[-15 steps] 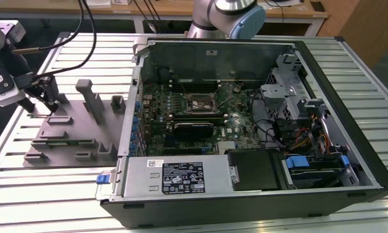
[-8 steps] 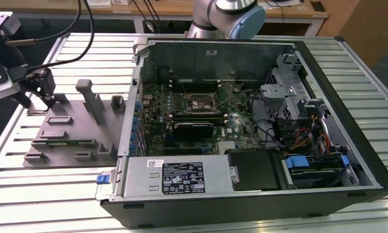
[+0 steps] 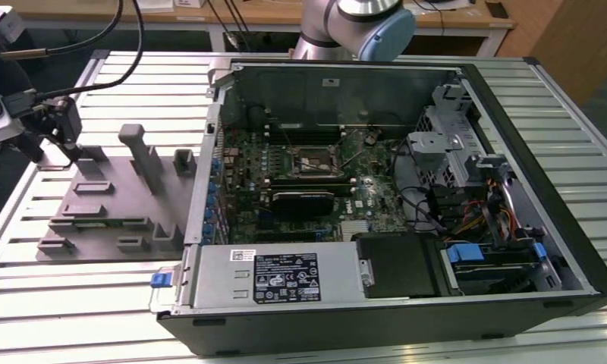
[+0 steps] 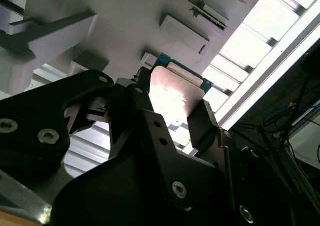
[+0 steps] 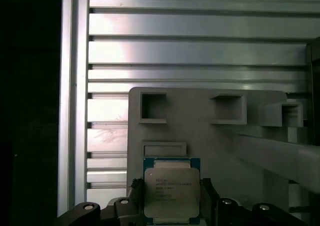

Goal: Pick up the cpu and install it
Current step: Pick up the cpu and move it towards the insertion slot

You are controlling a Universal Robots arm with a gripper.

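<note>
The cpu (image 5: 171, 190) is a small square chip with a silvery top plate and a blue-green rim. It sits between the two black fingers of my gripper (image 5: 171, 198), which press against its opposite edges. In the second wrist view the cpu (image 4: 175, 94) gleams between the fingers (image 4: 204, 123) of the gripper (image 4: 170, 111), just above the grey fixture tray (image 4: 130, 21). In the exterior view the gripper (image 3: 69, 154) hangs over the back corner of the tray (image 3: 101, 205) at the exterior view's left. The motherboard socket (image 3: 312, 161) lies inside the open computer case (image 3: 385, 189).
The tray carries upright posts (image 3: 134, 152) and blocks (image 3: 185, 161) close to the gripper. A ribbed metal table (image 3: 70, 288) holds the tray and the case. The arm's base (image 3: 354, 26) stands behind the case. Cables (image 3: 111, 53) trail from the wrist.
</note>
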